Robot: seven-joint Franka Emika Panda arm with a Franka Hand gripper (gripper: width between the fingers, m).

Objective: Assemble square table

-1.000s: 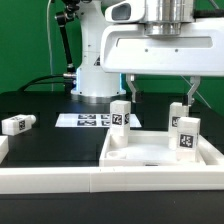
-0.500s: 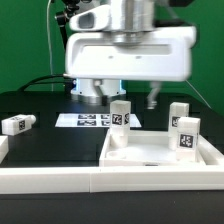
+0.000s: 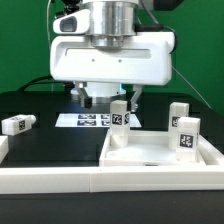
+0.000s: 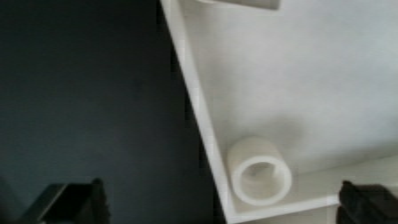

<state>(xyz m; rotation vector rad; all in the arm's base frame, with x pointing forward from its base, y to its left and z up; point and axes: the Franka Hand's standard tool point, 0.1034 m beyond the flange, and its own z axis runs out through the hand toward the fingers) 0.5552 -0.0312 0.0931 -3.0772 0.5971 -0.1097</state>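
The large white plastic square slab [image 3: 160, 152] lies on the black desk [image 3: 40, 140] with three small white tagged block legs [image 3: 119, 116] standing upright at its corners; a fourth leg [image 3: 17, 124] lies on the desk, well apart from the slab. The claw [image 3: 108, 98] hangs released, jaws wide, holding nothing, near the slab's corner leg. Descending carelessly could knock that leg loose or scrape the slab's rim. The plastic looks smooth, hard and matt, with a round socket [image 4: 260, 180] moulded in.

We appear to be in a robotics lab: green backdrop [image 3: 25, 40], black table [image 3: 50, 140], tagged marker board [image 3: 88, 120].
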